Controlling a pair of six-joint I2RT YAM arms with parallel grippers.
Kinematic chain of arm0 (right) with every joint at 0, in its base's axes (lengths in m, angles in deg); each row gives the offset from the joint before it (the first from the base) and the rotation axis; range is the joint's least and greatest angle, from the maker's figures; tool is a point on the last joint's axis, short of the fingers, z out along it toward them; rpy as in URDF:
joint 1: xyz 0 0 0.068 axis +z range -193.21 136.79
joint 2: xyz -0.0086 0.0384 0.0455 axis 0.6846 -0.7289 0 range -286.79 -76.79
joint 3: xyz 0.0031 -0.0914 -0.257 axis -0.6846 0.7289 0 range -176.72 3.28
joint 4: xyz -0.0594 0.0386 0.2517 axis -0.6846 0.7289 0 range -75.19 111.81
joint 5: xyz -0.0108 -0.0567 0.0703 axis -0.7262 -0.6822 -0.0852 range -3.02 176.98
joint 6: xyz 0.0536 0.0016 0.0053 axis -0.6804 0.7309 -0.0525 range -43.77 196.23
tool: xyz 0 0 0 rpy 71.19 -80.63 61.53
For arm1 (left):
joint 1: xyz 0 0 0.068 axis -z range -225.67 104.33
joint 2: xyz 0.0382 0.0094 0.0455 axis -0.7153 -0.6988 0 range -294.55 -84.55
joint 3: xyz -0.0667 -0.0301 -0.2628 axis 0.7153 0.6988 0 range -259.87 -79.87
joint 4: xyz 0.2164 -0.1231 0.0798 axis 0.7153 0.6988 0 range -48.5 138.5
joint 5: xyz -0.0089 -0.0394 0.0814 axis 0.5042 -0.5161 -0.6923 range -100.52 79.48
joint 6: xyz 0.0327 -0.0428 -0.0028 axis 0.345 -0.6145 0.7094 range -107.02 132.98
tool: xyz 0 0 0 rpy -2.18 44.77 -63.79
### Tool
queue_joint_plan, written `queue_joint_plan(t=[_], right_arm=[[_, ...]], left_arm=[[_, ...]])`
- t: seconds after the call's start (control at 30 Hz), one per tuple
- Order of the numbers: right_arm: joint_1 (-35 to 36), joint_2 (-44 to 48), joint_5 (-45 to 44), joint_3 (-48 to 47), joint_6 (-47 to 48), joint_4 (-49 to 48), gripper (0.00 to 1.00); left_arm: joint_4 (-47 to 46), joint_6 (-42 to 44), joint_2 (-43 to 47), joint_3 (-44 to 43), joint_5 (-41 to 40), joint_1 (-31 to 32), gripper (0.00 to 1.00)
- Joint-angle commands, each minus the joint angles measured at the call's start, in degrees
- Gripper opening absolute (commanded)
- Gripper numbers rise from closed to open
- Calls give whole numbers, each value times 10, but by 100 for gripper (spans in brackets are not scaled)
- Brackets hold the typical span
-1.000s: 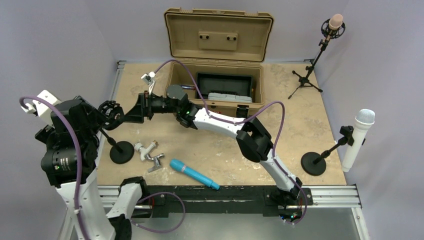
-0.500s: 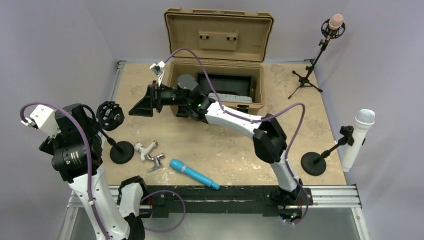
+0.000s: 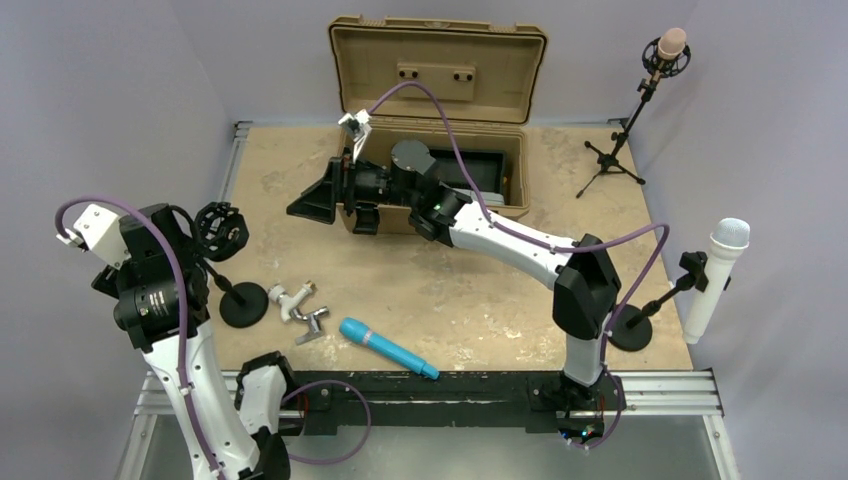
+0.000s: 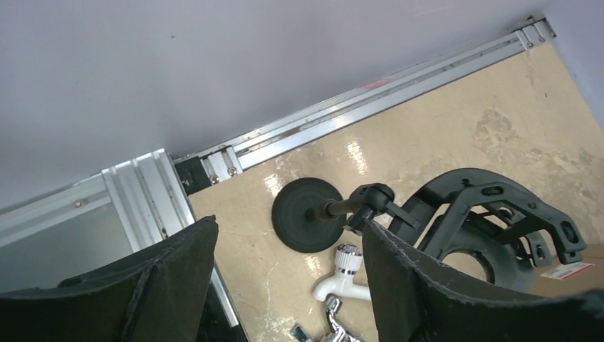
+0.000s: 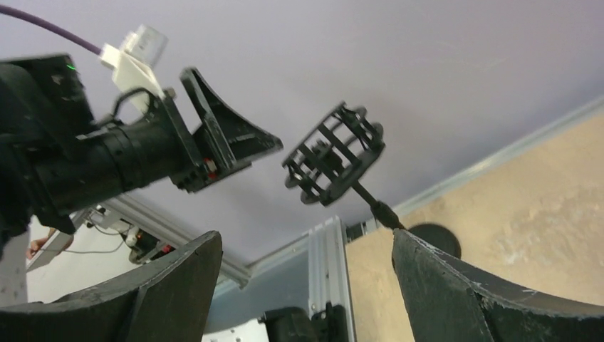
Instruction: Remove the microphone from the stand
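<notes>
A blue microphone (image 3: 388, 348) lies on the table near the front edge. A small black stand with a round base (image 3: 243, 305) holds an empty black shock mount (image 3: 220, 228) at the left; it also shows in the left wrist view (image 4: 491, 221) and the right wrist view (image 5: 335, 153). My left gripper (image 4: 288, 224) is open and empty, just left of the mount, above the base (image 4: 308, 214). My right gripper (image 3: 315, 200) is open and empty, raised in front of the case, right of the mount. A white microphone (image 3: 715, 275) sits in a stand at the right edge.
An open tan case (image 3: 430, 170) stands at the back middle. A white tap (image 3: 290, 298) and a chrome fitting (image 3: 314, 322) lie beside the stand base. A pink microphone on a tripod (image 3: 665, 50) stands at the back right.
My right gripper has drawn back from the shock mount, moving right and toward the case. My left arm has moved down a little beside the mount. The blue microphone has not moved.
</notes>
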Motion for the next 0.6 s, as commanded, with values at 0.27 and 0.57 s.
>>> queue_joint_plan(t=[0.27,0.57], right_arm=[[3,26,-20,22,29,15,87],[2,11,-15,19,25,12,87]], left_arm=[[-53,32,-64,-14,63,-11,66],[-61,31,-60,5,61,-15,66]])
